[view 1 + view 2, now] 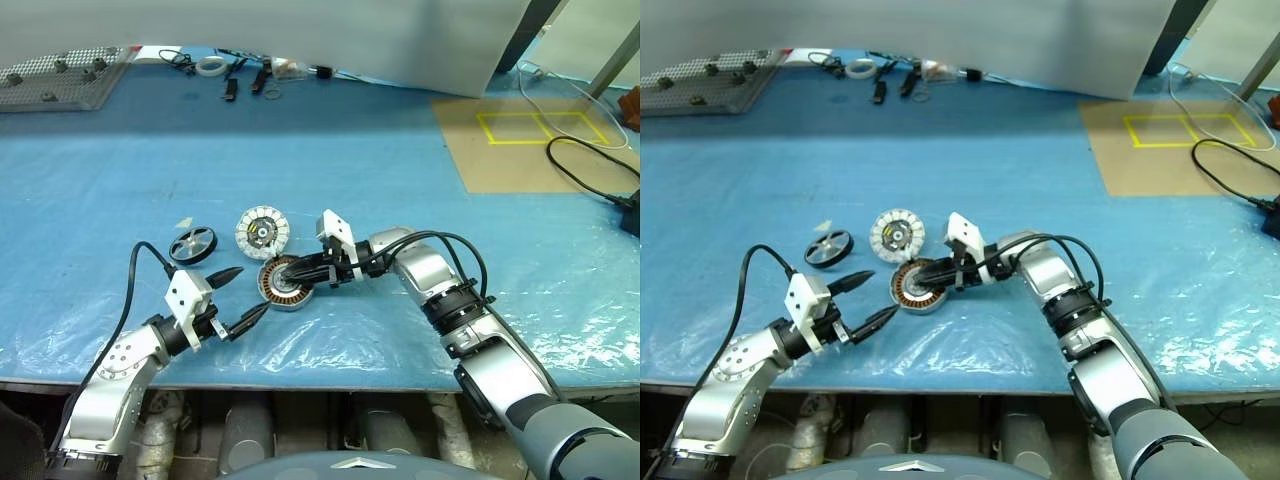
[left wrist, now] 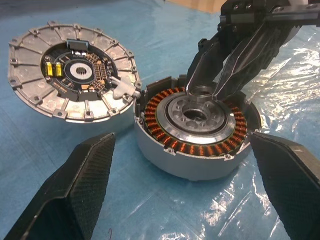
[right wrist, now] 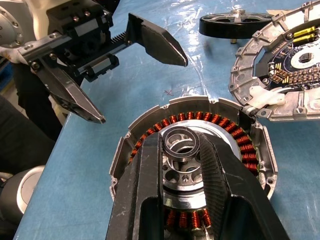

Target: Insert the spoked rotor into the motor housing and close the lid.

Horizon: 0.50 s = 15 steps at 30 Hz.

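The motor housing (image 1: 285, 284), a silver can with copper windings, lies on the blue table near the front. My right gripper (image 1: 281, 274) reaches over it from the right and is shut on a small silver ring (image 3: 182, 143) at the housing's hub. I cannot tell whether the ring is loose. The lid (image 1: 262, 231) lies just behind, segmented face up, its edge touching the housing. The black spoked rotor (image 1: 192, 245) rests left of the lid. My left gripper (image 1: 250, 292) hovers open just left of the housing, fingers (image 2: 85, 175) pointing toward it.
A perforated tray (image 1: 60, 80) sits at the back left, with a tape roll (image 1: 211, 65) and small parts (image 1: 262, 78) along the back edge. A brown board (image 1: 540, 140) marked in yellow and a black cable (image 1: 590, 175) lie at the right. The table's front edge (image 1: 320, 385) is close.
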Motion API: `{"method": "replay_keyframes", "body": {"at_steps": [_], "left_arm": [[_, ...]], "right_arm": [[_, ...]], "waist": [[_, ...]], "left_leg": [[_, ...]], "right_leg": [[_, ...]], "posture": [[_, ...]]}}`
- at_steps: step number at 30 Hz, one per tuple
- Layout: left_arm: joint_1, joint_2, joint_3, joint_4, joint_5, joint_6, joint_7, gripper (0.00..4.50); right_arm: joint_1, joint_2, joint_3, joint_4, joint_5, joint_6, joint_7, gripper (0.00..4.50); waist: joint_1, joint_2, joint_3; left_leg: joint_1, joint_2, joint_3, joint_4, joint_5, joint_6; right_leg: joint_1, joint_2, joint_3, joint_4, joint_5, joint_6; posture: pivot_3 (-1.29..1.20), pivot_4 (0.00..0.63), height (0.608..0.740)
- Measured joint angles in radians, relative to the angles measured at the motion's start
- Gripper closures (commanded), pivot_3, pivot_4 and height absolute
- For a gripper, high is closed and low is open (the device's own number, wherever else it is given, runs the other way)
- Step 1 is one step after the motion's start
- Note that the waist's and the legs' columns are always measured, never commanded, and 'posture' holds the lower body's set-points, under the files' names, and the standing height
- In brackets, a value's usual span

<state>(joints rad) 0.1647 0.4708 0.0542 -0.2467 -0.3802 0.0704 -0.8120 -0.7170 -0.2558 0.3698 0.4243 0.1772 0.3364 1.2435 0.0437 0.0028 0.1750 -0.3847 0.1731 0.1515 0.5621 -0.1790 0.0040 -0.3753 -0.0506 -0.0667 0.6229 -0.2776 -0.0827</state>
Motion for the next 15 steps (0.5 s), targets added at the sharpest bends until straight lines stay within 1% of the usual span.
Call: {"method": "replay_keyframes", "body": {"at_steps": [6,15], "left_arm": [[0.046,-0.001,0.006,-0.043,-0.001,0.003,0.033,0.00],[0.087,0.001,0.013,-0.065,-0.012,0.007,0.036,0.00]], "right_arm": [[0.000,0.005,0.007,0.032,-0.027,-0.047,0.009,3.85],[0.000,0.015,0.008,0.053,-0.059,-0.118,0.011,3.85]], "waist": [[0.000,0.000,0.000],[0.000,0.000,0.000]], "left_leg": [[0.000,0.000,0.000,0.000,0.000,0.000],[0.001,0.000,0.000,0.001,0.000,0.000]], "right_leg": [[0.000,0.000,0.000,0.000,0.000,0.000],[0.001,0.000,0.000,0.001,0.000,0.000]], "posture": [[0.00,0.150,0.740],[0.00,0.150,0.740]]}}
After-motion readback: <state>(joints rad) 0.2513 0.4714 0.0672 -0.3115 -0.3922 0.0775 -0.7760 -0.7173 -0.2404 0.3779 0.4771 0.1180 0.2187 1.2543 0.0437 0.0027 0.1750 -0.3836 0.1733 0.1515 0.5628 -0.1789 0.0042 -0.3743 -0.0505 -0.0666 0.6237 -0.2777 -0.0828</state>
